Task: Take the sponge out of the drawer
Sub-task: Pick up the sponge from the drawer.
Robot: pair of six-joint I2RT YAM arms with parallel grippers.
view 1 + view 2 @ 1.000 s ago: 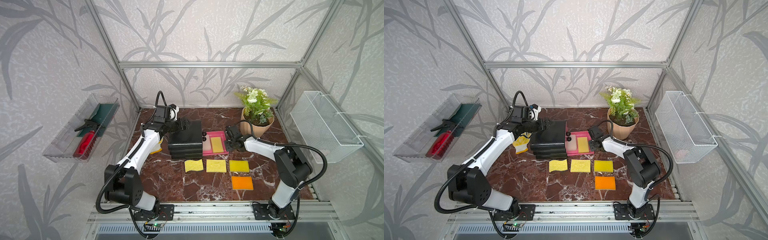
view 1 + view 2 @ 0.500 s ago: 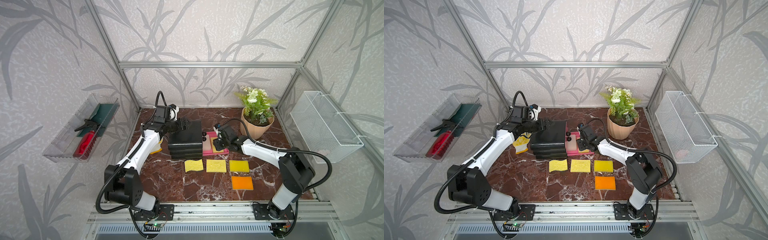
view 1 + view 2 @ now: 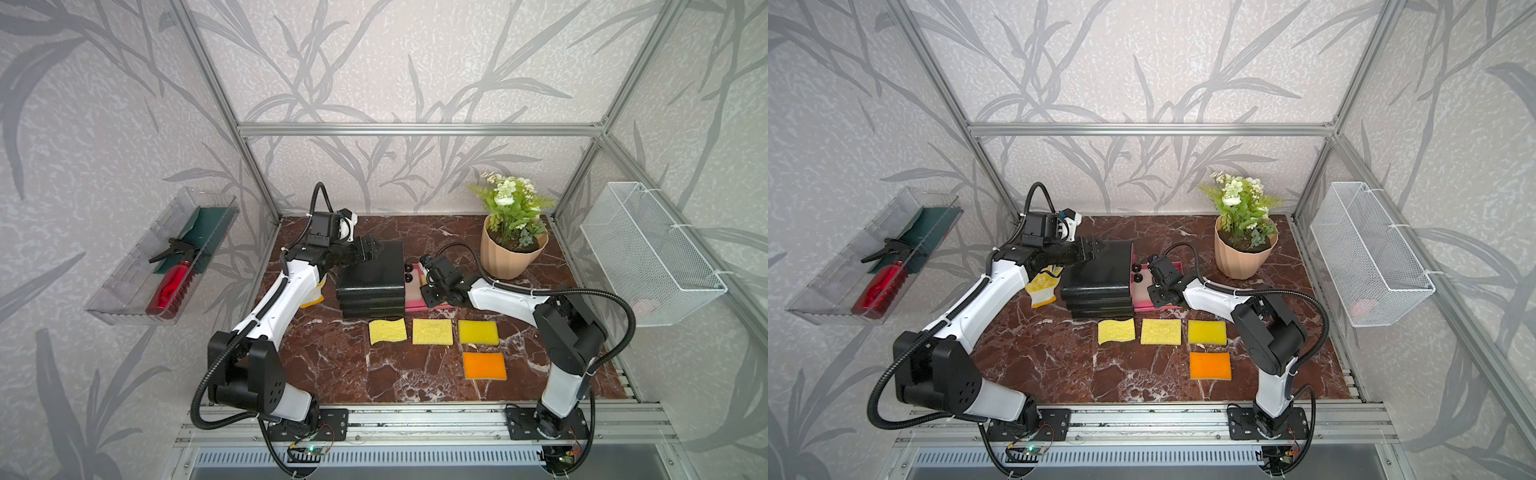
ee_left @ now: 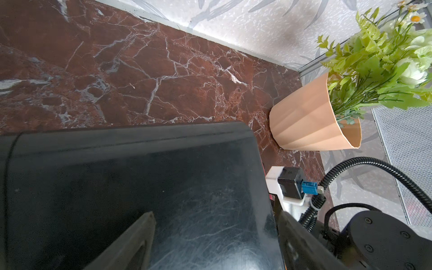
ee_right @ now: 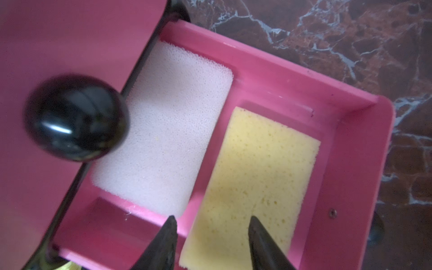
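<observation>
Straddling the yellow sponge (image 5: 257,175) edge, right hand (image 5: 211,224) hovers.

White links (image 3: 286,297), black joints (image 3: 249,374), ribbed black cables (image 4: 364,160), black pointed right tool (image 5: 212,217).

Light: bright, even; soft shadows in both top views.
Knob (image 5: 76,117): blurred, glare streak (right wrist view).
Drawer (image 5: 346,131): rim sharp, evenly lit.

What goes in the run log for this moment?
right fingers: open, over yellow sponge in pink drawer | left fingers: open, at black cabinet top | sponge: not yet lifted
</observation>
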